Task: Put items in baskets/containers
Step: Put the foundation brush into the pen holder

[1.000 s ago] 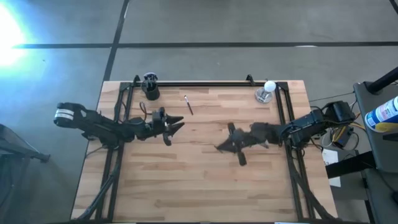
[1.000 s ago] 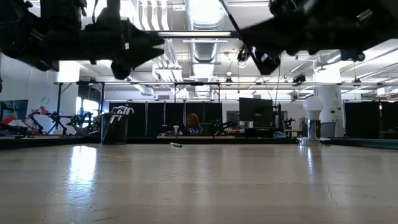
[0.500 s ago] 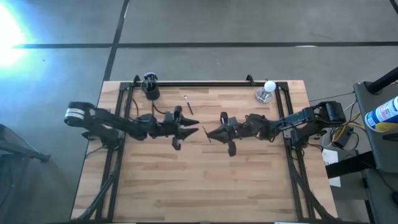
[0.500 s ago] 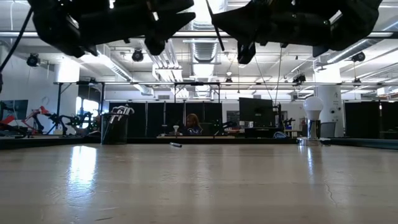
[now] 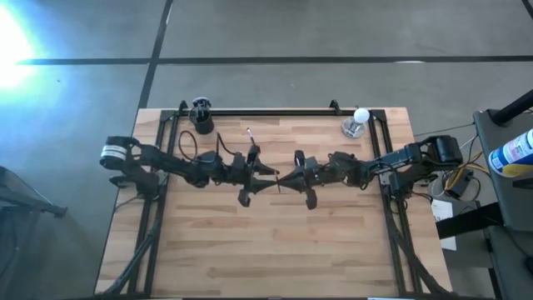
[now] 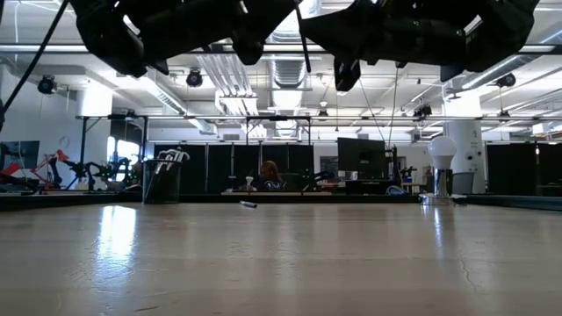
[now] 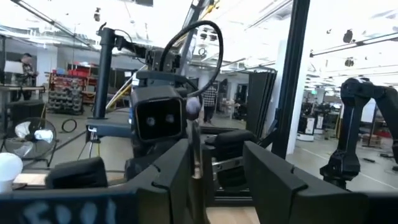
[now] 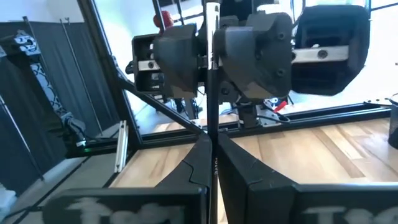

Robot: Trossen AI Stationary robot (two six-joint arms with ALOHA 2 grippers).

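Your two tools meet nose to nose above the middle of the table [image 5: 275, 250], well clear of its surface in the low view. The right tool [image 5: 289, 178] reaches in from 3 o'clock and is clamped tight on a thin dark stick [image 8: 211, 118]: in the right wrist view the fingers [image 8: 198, 163] press against it from both sides, and the stick stands up between them with its pale tip at the far end. The left tool [image 5: 268, 173] comes in from 9 o'clock with its fingers [image 7: 176, 174] partly open around that same stick [image 7: 195, 146]; in the left wrist view the stick sits in the gap close to one finger, but you cannot tell whether it touches. The black cup [image 5: 201, 117] stands at the table's 11 o'clock corner, already holding several sticks with pale tips [image 6: 174, 157]. One loose stick [image 5: 251, 140] lies flat on the wood toward 12 o'clock, between the cup and the tools. A white bulb on a stand [image 5: 358, 122] sits at the 1 o'clock corner.
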